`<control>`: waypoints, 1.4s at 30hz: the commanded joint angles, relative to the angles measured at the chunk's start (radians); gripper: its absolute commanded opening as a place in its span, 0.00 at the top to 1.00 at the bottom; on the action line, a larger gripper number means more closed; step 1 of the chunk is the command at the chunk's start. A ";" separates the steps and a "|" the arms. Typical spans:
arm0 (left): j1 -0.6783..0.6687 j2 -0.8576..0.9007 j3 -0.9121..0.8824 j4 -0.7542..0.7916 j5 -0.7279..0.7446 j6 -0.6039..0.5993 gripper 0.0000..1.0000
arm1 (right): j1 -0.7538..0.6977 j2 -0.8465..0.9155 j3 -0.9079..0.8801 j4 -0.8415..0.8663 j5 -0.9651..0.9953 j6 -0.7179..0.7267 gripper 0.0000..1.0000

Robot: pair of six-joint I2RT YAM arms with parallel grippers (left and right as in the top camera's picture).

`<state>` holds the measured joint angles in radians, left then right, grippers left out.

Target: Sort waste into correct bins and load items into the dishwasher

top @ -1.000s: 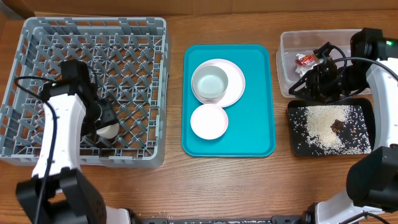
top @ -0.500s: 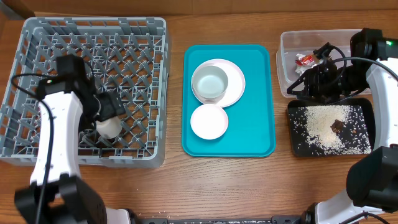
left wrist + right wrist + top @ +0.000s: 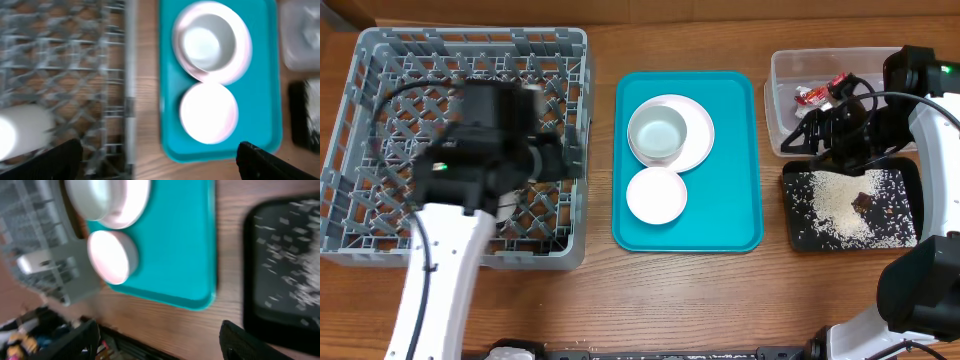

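left gripper [image 3: 157, 167]: jaws wide, empty, over dish rack [image 3: 380, 60], desk's left end | white cup [image 3: 22, 132] lies inside rack, loaded | right gripper [image 3: 155, 342]: jaws wide, empty, by clear tub [image 3: 780, 70] holding red wrapper [image 3: 810, 95], right-rear corner | plate [image 3: 698, 125], bowls [image 3: 656, 195] on teal tray [image 3: 735, 210], not yet loaded

The overhead camera looks straight down on the wooden tabletop [image 3: 600, 300] from far off. It holds the large square grey plastic dish rack [image 3: 380, 110] at 9 o'clock, the flat teal serving tray [image 3: 735, 190] at centre and the shallow black rectangular tray [image 3: 787, 215] at 3 o'clock. The left wrist camera looks down from nearer, with rack at 9 and teal tray at 3. The right wrist camera, also near, shares the teal tray at 11 and has the black tray at 3.
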<state>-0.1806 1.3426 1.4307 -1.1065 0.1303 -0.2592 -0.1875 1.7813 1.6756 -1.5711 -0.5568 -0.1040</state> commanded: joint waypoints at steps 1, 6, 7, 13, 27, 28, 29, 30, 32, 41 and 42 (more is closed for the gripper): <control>-0.120 0.042 0.010 0.017 -0.008 -0.040 0.00 | 0.001 -0.033 0.014 0.003 0.108 0.076 0.22; -0.239 0.134 0.010 0.071 0.070 -0.090 0.00 | -0.006 -0.033 0.014 0.017 0.313 0.256 0.17; -0.266 0.159 0.010 0.085 0.069 -0.094 0.00 | -0.014 -0.033 0.014 0.015 0.360 0.303 0.14; -0.426 0.330 0.010 0.200 0.002 -0.092 0.05 | -0.077 -0.033 0.014 0.006 0.336 0.341 0.01; -0.573 0.667 0.010 0.265 -0.115 -0.093 0.66 | -0.089 -0.033 0.014 0.006 0.327 0.341 0.02; -0.573 0.667 0.010 0.266 -0.115 -0.093 0.72 | -0.089 -0.033 0.014 0.006 0.328 0.340 0.02; -0.573 0.662 0.012 0.267 -0.115 -0.093 0.77 | -0.089 -0.033 0.014 0.006 0.327 0.340 0.02; -0.573 0.657 0.014 0.267 -0.116 -0.093 0.84 | -0.089 -0.033 0.014 0.006 0.327 0.340 0.02; -0.572 0.644 0.023 0.265 -0.115 -0.092 0.96 | -0.089 -0.033 0.014 0.006 0.327 0.340 0.02; -0.568 0.548 0.217 0.071 -0.099 -0.017 0.96 | -0.089 -0.033 0.014 0.006 0.328 0.340 0.02; -0.562 0.536 0.255 0.039 -0.094 0.011 0.96 | -0.089 -0.033 0.014 0.006 0.328 0.340 0.02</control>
<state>-0.7521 1.9625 1.5642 -1.0134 0.0147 -0.3298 -0.2794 1.7813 1.6756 -1.5654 -0.2356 0.2314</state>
